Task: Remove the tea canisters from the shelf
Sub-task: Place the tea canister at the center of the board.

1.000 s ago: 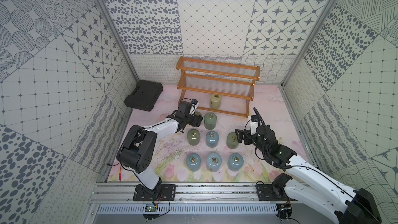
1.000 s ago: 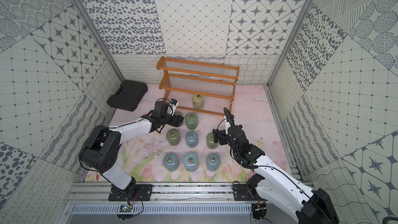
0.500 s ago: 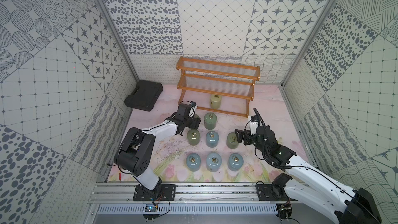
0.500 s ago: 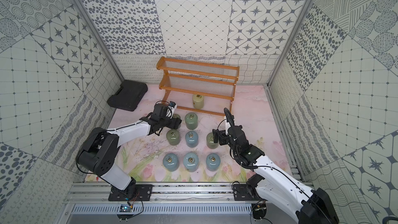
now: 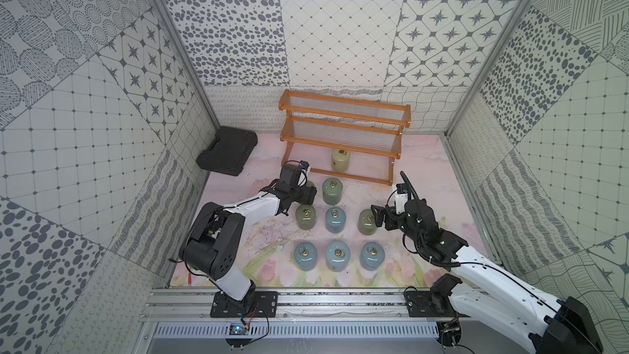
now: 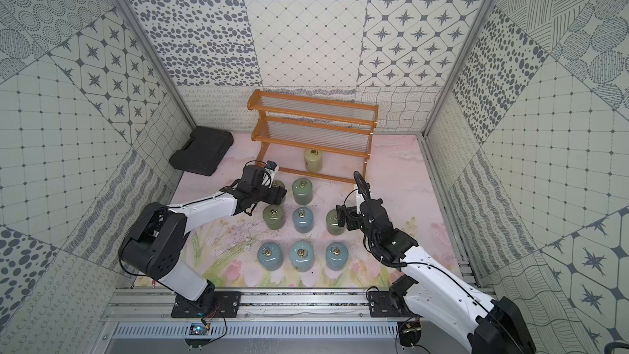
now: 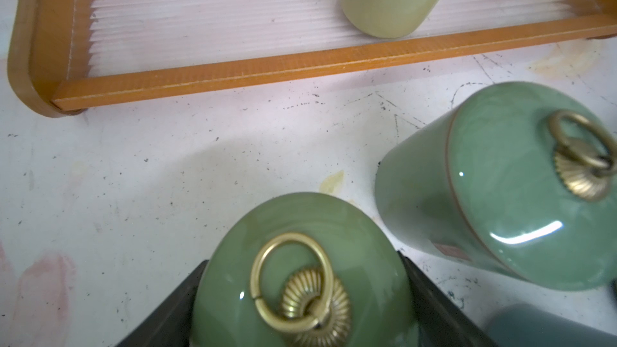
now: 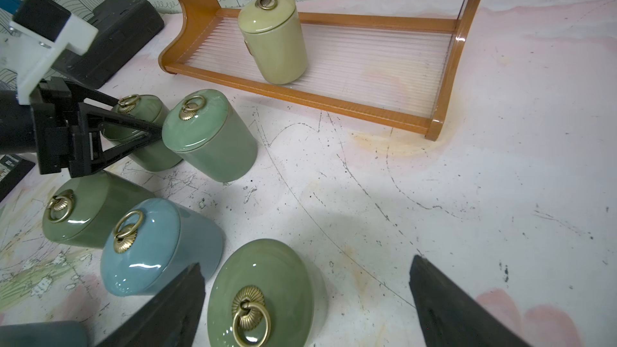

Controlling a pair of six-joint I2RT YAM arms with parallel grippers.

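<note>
The orange-brown shelf stands at the back, and one cream tea canister is on its lowest tier. My left gripper is shut on a green canister just in front of the shelf's left end, partly hidden under the arm in both top views. My right gripper stands open around a green canister upright on the table. One finger is close to it and the other is well apart.
Several more canisters stand on the table: a green one next to the held one, a green and a blue behind a front row of three blue. A black case lies at the back left.
My left gripper has drawn a little away from the shelf toward the front with the green canister in it. The right arm has not moved.
</note>
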